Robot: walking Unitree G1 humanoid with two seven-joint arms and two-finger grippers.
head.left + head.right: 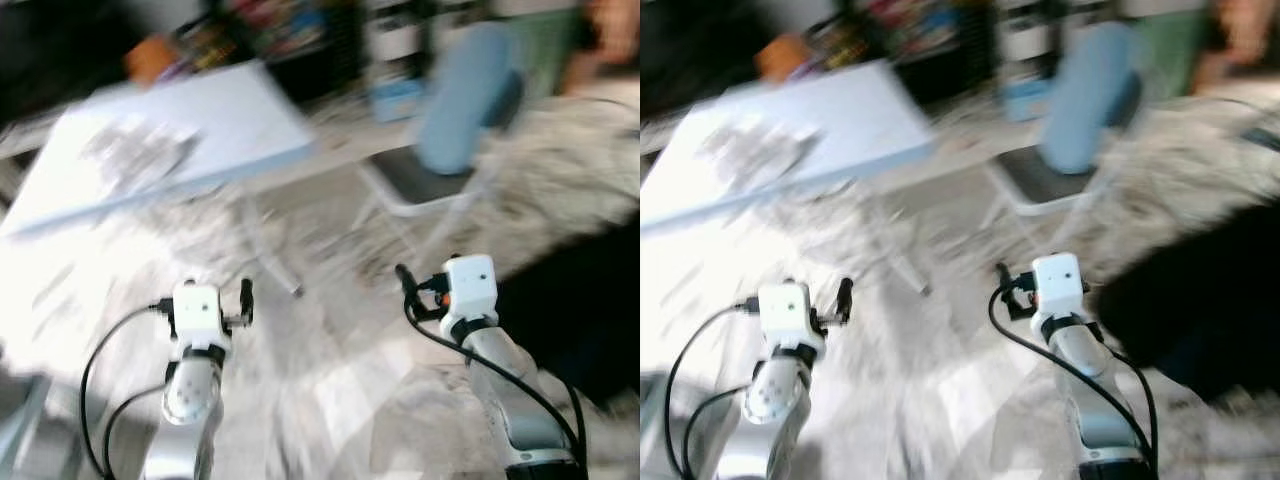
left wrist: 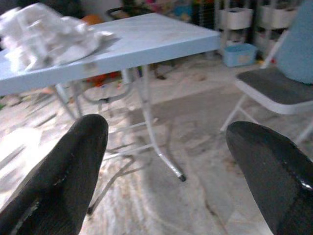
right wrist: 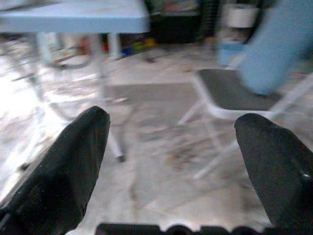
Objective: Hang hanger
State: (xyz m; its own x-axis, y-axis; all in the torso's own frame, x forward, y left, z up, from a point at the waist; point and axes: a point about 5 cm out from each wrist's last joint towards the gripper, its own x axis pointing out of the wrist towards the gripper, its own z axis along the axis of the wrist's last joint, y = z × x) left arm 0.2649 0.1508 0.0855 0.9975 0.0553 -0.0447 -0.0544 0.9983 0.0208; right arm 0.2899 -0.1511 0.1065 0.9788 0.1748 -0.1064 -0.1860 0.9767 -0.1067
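Observation:
The eye views are blurred. Both silver arms reach forward over the pale floor. My left gripper (image 2: 166, 142) is open, its black fingers (image 2: 68, 171) wide apart with nothing between them; it points at the legs of a light blue folding table (image 1: 240, 110). A crumpled white cloth (image 2: 44, 34) lies on that table. My right gripper (image 3: 171, 132) is open too, also with nothing between its fingers, and faces a folding chair (image 1: 440, 170) with a blue cushion leaning on its dark back and a dark seat.
The table's white metal legs (image 2: 156, 147) stand on the floor ahead to the left. A large dark mass (image 1: 590, 310) lies at the right. Shelves with white bins (image 2: 234, 17) and a blue bin (image 2: 239, 54) line the back wall.

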